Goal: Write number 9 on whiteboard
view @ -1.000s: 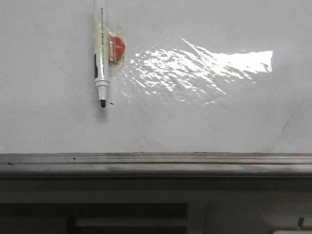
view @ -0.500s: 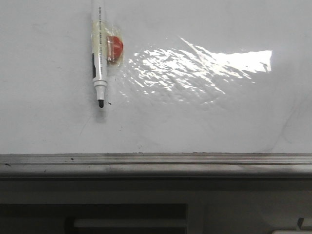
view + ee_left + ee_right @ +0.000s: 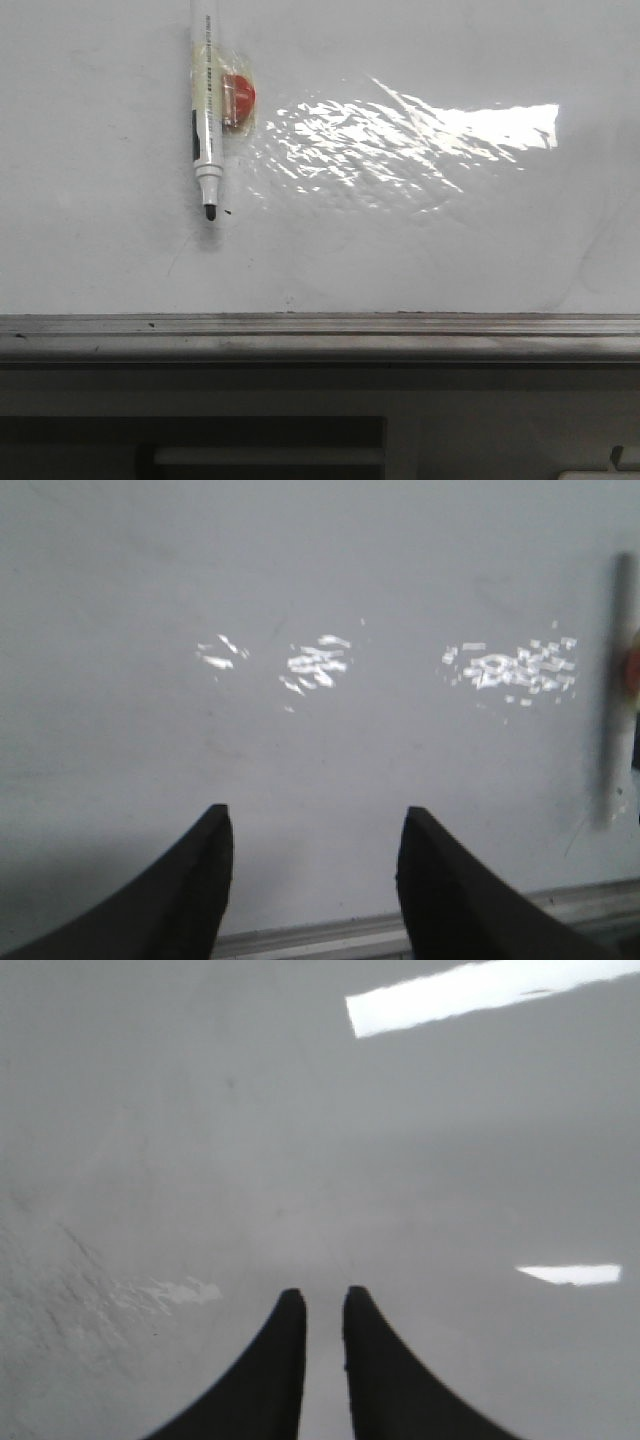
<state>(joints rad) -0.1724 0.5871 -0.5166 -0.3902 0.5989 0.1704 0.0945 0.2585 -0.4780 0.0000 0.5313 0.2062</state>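
while the marker pen (image 3: 207, 120) hangs tip-down against the whiteboard (image 3: 420, 250), only a tiny dark speck (image 3: 228, 212) sits just beside its black tip; no hook or tail of the number 9 can be made out yet, so i judge the writing has barely begun, if at all. the pen looks taped to the board's face, with a red blob (image 3: 238, 98) under clear tape touching its barrel, and neither arm shows in the front view near it.

the left gripper (image 3: 314, 865) stands with its dark fingers wide apart and nothing between them; in its wrist view the pen is a blurred pale bar well off to one side, above the grey metal rail (image 3: 320, 335). the right gripper (image 3: 323, 1345) has its fingers drawn narrow, a thin slit between them, holding nothing that shows, and faces bare glossy board.

to do this step well, the wide left gripper seems best placed: centre its fingers around the pen barrel, above the tip and clear of the tape, and close squarely. the film near the pen is wrinkled, so light, even pressure should keep the stroke unbroken, and the loop should start with room above the rail for the tail.
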